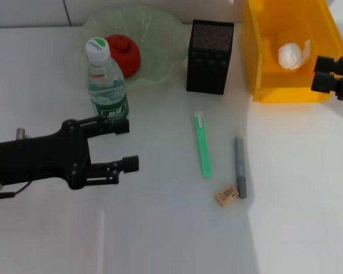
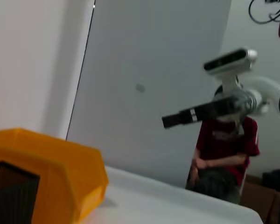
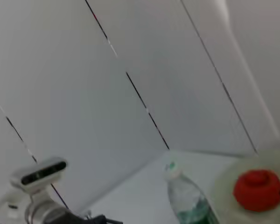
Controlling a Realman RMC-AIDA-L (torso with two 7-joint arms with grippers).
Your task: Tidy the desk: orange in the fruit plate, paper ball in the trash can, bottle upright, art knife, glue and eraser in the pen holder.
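On the white desk, the clear plastic bottle stands up with its white cap and dark green label, whose writing is in white Chinese characters. Just in front of it, the left gripper has its black fingers spread apart. Near the yellow trash can, I cannot tell about the right gripper, whether it is open or closed.

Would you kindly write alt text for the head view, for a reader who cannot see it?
The left gripper hangs open beside the upright bottle on a white desk. The art knife, glue and eraser lie loose; the orange sits in the fruit plate.
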